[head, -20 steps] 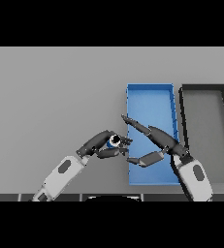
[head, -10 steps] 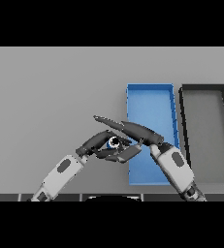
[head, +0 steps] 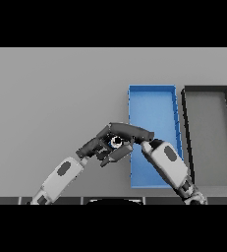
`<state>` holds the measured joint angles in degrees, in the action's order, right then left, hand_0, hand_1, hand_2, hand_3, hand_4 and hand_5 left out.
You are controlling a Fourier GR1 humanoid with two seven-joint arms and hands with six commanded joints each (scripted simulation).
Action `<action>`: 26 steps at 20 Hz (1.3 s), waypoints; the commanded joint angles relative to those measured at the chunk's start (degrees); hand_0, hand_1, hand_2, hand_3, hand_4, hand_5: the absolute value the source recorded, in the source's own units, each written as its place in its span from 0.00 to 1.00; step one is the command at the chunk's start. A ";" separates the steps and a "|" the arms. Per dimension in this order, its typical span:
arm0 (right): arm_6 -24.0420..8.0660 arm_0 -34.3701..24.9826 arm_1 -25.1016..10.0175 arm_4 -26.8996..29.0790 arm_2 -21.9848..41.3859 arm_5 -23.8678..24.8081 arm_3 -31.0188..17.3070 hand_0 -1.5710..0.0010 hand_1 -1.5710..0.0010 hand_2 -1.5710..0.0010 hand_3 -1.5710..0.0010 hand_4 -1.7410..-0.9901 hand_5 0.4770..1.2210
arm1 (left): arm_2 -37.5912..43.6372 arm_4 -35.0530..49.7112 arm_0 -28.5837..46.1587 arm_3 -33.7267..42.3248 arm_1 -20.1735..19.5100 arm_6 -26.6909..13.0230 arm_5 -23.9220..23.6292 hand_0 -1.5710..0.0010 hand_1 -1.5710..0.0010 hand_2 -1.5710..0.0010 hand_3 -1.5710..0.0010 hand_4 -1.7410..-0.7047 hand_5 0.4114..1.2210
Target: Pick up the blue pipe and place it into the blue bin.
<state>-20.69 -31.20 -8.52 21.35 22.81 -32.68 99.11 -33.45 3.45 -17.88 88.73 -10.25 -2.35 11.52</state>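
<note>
The blue pipe [head: 116,142] is held just left of the blue bin [head: 152,89], its ring-shaped end facing me. My left hand [head: 96,146] comes in from the lower left and is curled on the pipe from the left. My right hand [head: 132,132] reaches over from the right across the blue bin's near left edge. Its fingers curl round the far side of the pipe and its thumb [head: 118,153] is on the near side. The hands hide most of the pipe.
A black bin [head: 206,89] stands right of the blue bin, side by side with it. My right forearm [head: 166,162] lies over the near part of the blue bin. Open grey table stretches to the left and far side.
My right hand has moved left from over the blue bin to the pipe, and its fingers have curled round it. My left hand has kept the pipe in almost the same place.
</note>
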 commanded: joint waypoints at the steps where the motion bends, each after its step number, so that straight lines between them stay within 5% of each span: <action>1: 0.73 0.56 0.13 0.96 0.25 0.10 -0.26 0.18 0.18 0.17 0.25 0.33 0.47 | 0.17 0.73 1.18 0.23 0.71 1.06 0.14 0.21 0.23 0.29 0.26 0.08 1.00; 5: 9.99 0.48 -1.20 -4.18 2.43 0.97 0.23 0.07 0.07 0.07 0.10 0.39 0.78 | 1.98 1.37 1.58 -0.31 2.52 2.89 1.63 0.08 0.09 0.14 0.11 0.03 1.00; 9: 10.63 0.11 -3.09 -2.00 3.85 3.81 0.51 0.03 0.03 0.03 0.04 0.35 0.91 | 2.88 1.82 2.36 0.42 2.93 2.06 2.19 0.03 0.04 0.12 0.04 0.01 1.00; 10: 10.90 -0.17 -3.54 -0.57 3.72 4.54 0.19 0.02 0.02 0.02 0.03 0.35 0.93 | 2.88 0.69 2.23 0.28 2.50 3.72 2.02 0.09 0.14 0.22 0.15 0.09 1.00; 13: 8.64 -0.68 -4.20 1.63 4.61 5.80 0.56 0.01 0.01 0.01 0.02 0.34 0.96 | 1.45 -4.56 0.97 0.27 0.06 5.36 4.70 0.53 0.56 0.60 0.57 0.42 1.00; 16: 8.16 -0.04 -4.65 1.49 5.66 6.34 1.96 0.01 0.01 0.01 0.01 0.33 0.98 | 1.68 -7.36 0.48 0.00 -0.53 5.90 6.86 0.76 0.77 0.80 0.78 0.63 0.87; 20: 9.24 -0.93 -4.22 0.36 5.75 6.18 0.18 0.00 0.00 0.00 0.00 0.33 0.99 | 2.34 -8.85 0.01 -0.90 -0.51 4.44 5.27 0.90 0.91 0.92 0.91 0.77 0.46; 26: 9.04 -1.36 -4.58 0.70 5.67 7.03 1.34 0.00 0.00 0.00 0.00 0.33 1.00 | 2.70 -7.49 0.73 -1.41 0.10 2.51 5.57 0.97 0.98 0.98 0.98 0.82 0.23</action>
<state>-11.52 -32.58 -13.10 22.16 28.47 -25.72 100.46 -30.74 -4.06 -17.13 87.31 -10.18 0.04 17.09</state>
